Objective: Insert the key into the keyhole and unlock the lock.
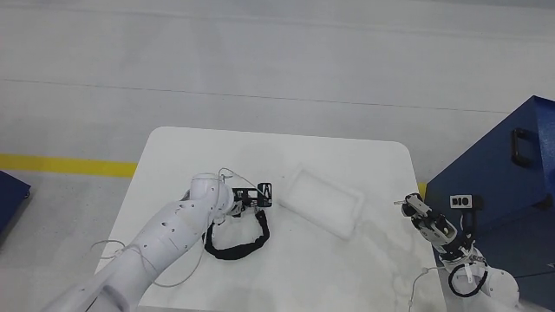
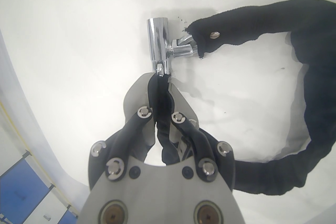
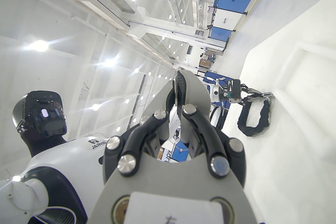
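Note:
A chain lock in a black fabric sleeve (image 2: 315, 93) lies looped on the white table (image 1: 173, 165). Its chrome lock cylinder (image 2: 157, 38) rests flat at one end. My left gripper (image 2: 160, 76) is shut on the sleeved chain end that runs into the cylinder, with its fingertips right against the metal. From above, the left gripper (image 1: 258, 196) sits left of centre, and the loop (image 1: 238, 244) curls toward the table's front. My right gripper (image 3: 176, 78) is shut and lifted at the right edge (image 1: 411, 205), with a thin metal key between its pads.
A shallow clear tray (image 1: 325, 201) lies just right of the lock, between the two arms. A blue cabinet (image 1: 512, 173) stands off the table's right side. Bare tabletop spreads toward the back and the front middle.

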`<state>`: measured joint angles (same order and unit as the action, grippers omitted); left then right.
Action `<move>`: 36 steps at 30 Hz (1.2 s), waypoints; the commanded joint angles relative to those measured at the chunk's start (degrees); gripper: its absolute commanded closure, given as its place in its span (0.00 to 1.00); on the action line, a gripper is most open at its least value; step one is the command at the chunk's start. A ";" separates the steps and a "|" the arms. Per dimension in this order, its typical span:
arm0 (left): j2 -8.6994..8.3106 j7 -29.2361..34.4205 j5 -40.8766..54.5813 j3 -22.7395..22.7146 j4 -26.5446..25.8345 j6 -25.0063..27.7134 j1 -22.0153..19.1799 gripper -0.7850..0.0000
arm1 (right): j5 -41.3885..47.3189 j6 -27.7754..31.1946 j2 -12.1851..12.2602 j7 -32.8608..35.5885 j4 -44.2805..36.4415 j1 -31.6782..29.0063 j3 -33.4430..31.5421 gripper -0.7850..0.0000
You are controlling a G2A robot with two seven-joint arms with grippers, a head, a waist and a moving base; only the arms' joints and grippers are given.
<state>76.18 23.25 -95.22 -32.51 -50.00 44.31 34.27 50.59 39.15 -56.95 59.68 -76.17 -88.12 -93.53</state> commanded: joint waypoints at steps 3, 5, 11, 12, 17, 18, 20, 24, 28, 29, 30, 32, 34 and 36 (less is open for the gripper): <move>0.66 -0.30 0.10 0.26 1.44 -0.08 -0.51 0.15 | 0.00 0.00 0.00 0.00 0.00 0.00 0.00 1.00; 0.93 -0.45 0.06 0.34 1.95 -0.11 -0.72 0.14 | 0.00 0.00 0.00 0.00 0.00 0.00 0.00 1.00; 1.51 -0.23 -0.20 0.26 3.32 -0.63 -1.19 0.25 | 0.00 0.00 0.00 0.00 0.00 0.00 0.00 1.00; 1.60 0.05 -0.23 0.19 3.61 -0.87 -1.26 0.27 | 0.00 0.00 0.00 0.00 0.00 0.00 0.00 1.00; 2.04 0.60 0.05 -0.12 4.37 -1.23 -1.51 0.48 | 0.00 0.00 0.00 0.00 0.00 0.00 0.00 1.00; 2.10 0.50 0.20 -0.28 4.45 -1.38 -1.60 0.51 | 0.00 0.00 0.00 0.00 0.00 0.00 0.00 1.00; 2.18 0.34 0.25 -0.48 4.53 -1.31 -1.73 0.55 | 0.00 0.00 0.00 0.00 0.00 0.00 0.00 1.00; 2.29 0.34 0.18 -0.79 4.68 -1.14 -1.75 0.58 | 0.00 0.00 0.00 0.00 0.00 0.00 0.00 1.00; 2.45 0.23 0.33 -0.99 5.16 -0.43 -1.79 0.60 | 0.00 0.00 0.00 0.00 0.00 0.00 0.00 1.00; 2.51 0.15 0.42 -1.05 5.24 -0.28 -1.80 0.62 | 0.00 0.00 0.00 0.00 0.00 0.00 0.00 1.00; 2.55 0.15 0.48 -1.12 5.36 -0.20 -1.82 0.65 | 0.00 0.00 0.00 0.00 0.00 0.00 0.00 1.00; 2.65 0.23 0.57 -1.23 5.48 0.02 -1.89 0.68 | 0.00 0.00 0.00 0.00 0.00 0.00 0.00 1.00; 2.72 0.35 0.73 -1.43 5.49 0.15 -2.01 0.73 | 0.00 0.00 0.00 0.00 0.00 0.00 0.00 1.00; 2.77 0.63 0.71 -1.55 5.52 0.35 -2.04 0.78 | 0.00 0.00 0.00 0.00 0.00 0.00 0.00 1.00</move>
<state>78.93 23.71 -94.48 -34.01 -44.51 44.54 32.23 50.59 39.15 -56.95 59.68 -76.17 -88.12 -93.53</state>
